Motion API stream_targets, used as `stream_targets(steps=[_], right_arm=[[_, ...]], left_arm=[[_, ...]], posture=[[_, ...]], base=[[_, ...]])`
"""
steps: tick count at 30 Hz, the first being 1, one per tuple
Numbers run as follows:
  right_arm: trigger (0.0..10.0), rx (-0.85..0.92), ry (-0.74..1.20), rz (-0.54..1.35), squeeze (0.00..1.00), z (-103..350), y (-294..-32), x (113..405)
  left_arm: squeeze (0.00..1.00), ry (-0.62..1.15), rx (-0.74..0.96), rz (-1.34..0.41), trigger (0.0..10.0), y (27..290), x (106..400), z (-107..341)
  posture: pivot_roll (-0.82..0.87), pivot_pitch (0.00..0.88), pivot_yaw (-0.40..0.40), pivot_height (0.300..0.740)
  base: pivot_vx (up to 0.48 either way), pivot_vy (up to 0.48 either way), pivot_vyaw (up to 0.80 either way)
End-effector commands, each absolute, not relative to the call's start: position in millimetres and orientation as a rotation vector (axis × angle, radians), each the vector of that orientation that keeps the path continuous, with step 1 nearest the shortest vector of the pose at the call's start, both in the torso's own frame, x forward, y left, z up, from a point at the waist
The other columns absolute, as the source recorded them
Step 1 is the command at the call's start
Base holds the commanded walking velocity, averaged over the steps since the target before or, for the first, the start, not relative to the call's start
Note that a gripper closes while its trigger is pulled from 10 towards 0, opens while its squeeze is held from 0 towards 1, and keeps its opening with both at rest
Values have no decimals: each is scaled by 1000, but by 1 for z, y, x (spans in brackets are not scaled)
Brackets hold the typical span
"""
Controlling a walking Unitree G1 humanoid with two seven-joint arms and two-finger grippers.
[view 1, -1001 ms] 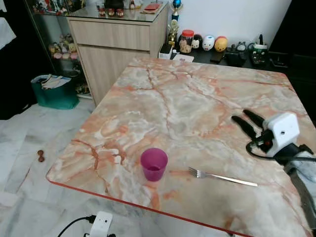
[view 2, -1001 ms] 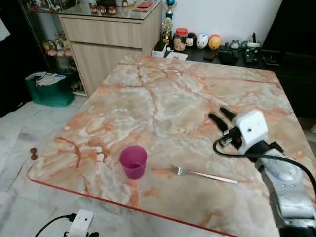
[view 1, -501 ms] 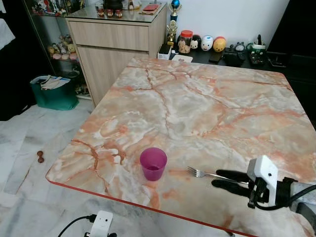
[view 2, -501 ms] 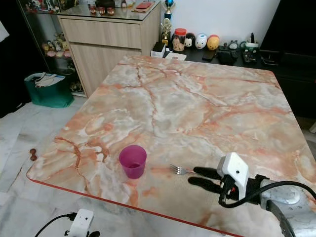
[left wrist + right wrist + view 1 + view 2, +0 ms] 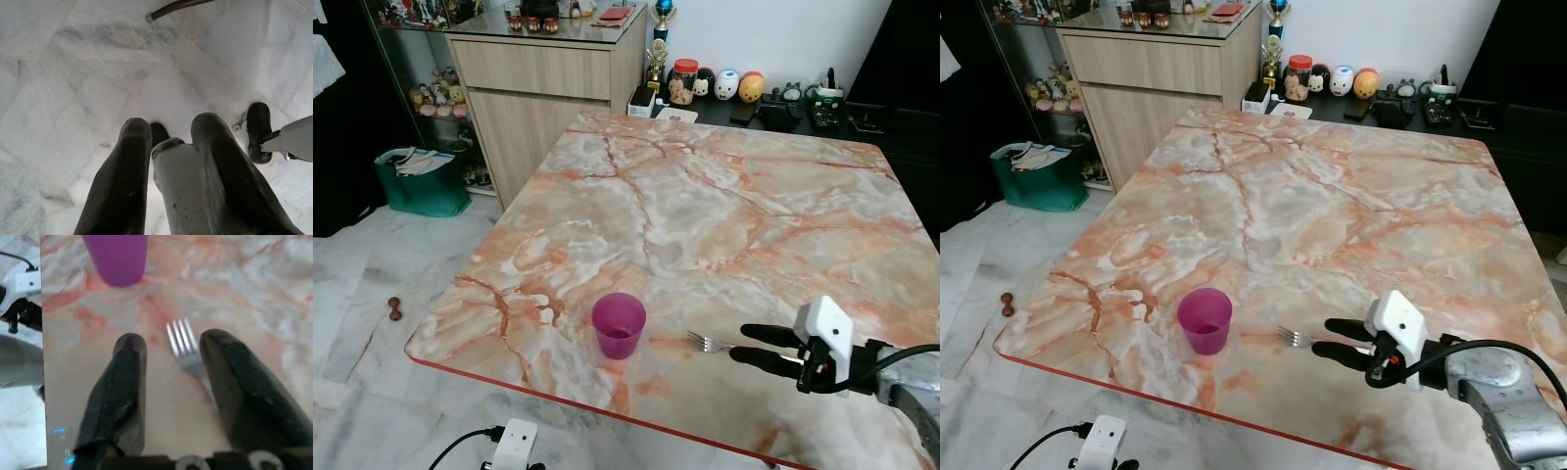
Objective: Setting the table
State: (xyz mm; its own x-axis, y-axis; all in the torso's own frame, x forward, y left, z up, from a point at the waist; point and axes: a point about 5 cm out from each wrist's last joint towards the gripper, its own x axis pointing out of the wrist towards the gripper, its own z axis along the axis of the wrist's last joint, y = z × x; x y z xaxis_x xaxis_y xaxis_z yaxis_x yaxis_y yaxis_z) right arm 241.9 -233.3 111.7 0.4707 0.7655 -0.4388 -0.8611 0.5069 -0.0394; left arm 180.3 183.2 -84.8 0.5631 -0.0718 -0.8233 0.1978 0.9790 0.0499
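Right now the step in hand looks like picking up the fork, w/ the right gripper low over the marble table near its front edge. Fork lies flat on the tabletop, tines toward the purple cup, which stands upright just beside the tines but apart from them. Handle runs back under the gripper toward the robot's right.

Right wrist view: the two black fingers are spread wide, one each side of the fork; the tines sit between the fingertips, closer to one finger, and the neck passes next to or under that finger. Nothing gripped yet, as far as can be seen. Whether the fingertips touch the marble can't be told.

Left gripper hangs idle, pointing at the pale marble floor; fingers apart, nothing held between them.

Judgement: grasp not yet made, so the task is at an early stage, only cup and fork on the table. Next move prob. calls for centring the fork between the fingers, then closing on the thin neck or handle. Flat metal on smooth stone could slide or skate out, so a low, square pinch seems needed. Cup is near; a sideways nudge could tip it.
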Motion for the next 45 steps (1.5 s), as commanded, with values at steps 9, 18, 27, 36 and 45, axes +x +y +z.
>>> stream_targets(steps=[9, 18, 27, 36, 45], right_arm=[[10000, -405, 470, 918, 0, 102, -248, 257], [10000, -331, 391, 965, 0, 106, -235, 262], [10000, -342, 407, 916, 0, 102, -245, 267], [10000, -337, 473, 936, 0, 100, -254, 266], [10000, -346, 512, 932, 0, 91, -256, 268]], left_arm=[[0, 1008, 117, -166, 10000, 184, 173, -89], [0, 995, 106, -164, 10000, 184, 176, -87], [0, 997, 106, -158, 10000, 185, 176, -87], [0, 1000, 98, -158, 10000, 184, 176, -87], [0, 999, 97, -155, 10000, 183, 176, -87]], posture=[[6, 0, 0, 740], [14, 0, -2, 740], [17, 0, -3, 740], [15, 0, 0, 740], [19, 0, -1, 740]], base=[[0, 0, 0], [0, 0, 0], [0, 0, 0], [0, 0, 0], [0, 0, 0]])
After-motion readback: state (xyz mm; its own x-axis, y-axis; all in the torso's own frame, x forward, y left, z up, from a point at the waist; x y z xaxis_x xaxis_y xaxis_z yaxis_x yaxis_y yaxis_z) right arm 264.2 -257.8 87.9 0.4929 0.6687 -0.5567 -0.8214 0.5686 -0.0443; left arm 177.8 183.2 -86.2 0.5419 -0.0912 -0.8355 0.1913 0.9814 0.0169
